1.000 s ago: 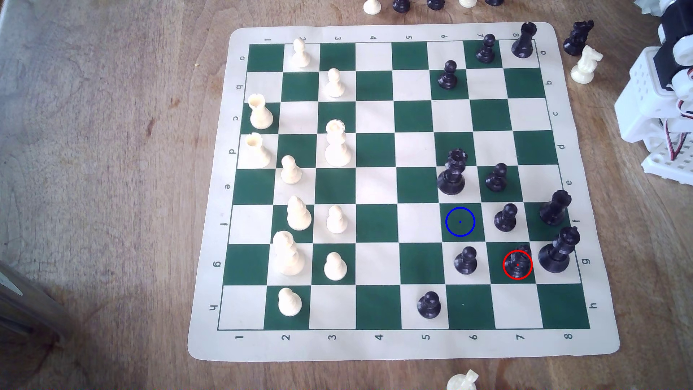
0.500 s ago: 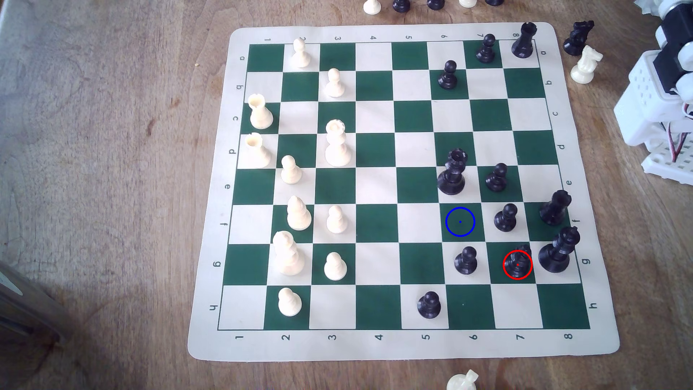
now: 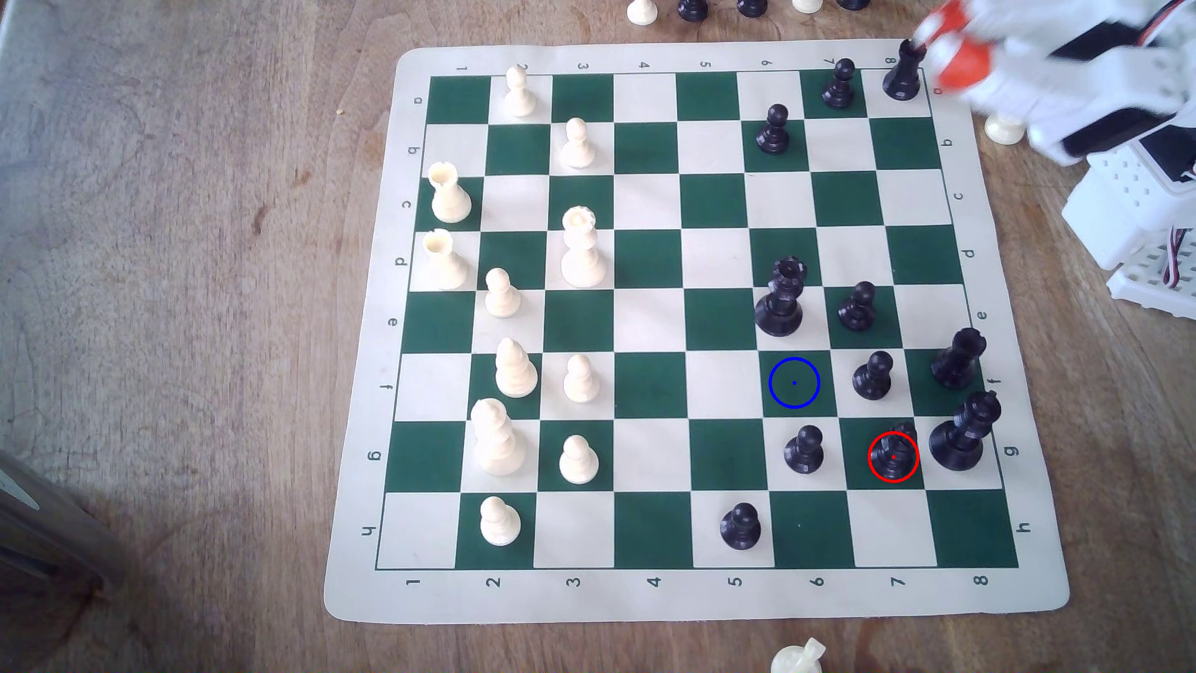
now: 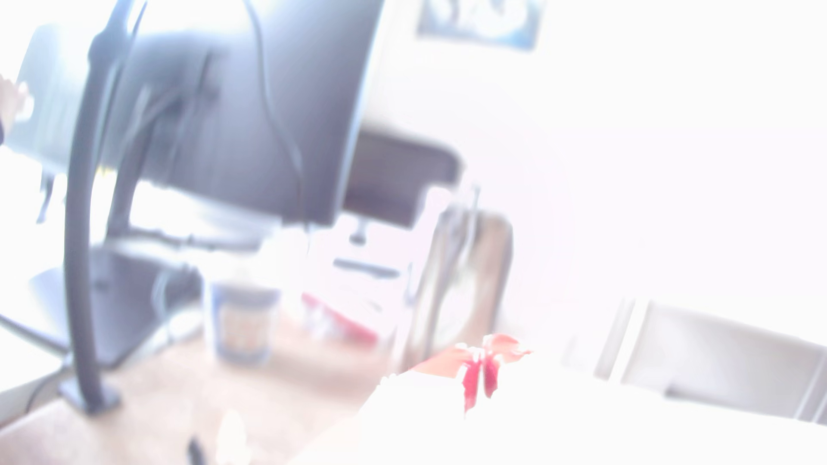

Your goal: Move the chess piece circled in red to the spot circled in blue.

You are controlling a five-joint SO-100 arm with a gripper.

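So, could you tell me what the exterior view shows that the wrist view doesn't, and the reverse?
Exterior view: the chess mat, the chess piece ringed red on its green square, the empty spot ringed blue, and black pawns beside both. Wrist view: a blurred, overexposed room with a dark monitor and a cup. Both show the gripper with its red-orange fingertips, too blurred to read as open or shut.

Your exterior cam sat high overhead, looked almost straight down, and took in the whole chess mat (image 3: 686, 595) plus the surrounding wooden table (image 3: 162, 259). Your wrist cam pointed outward across the room, blurred and overexposed. The views overlapped only on the red-tipped gripper (image 3: 951, 48) (image 4: 481, 375) and some tabletop.
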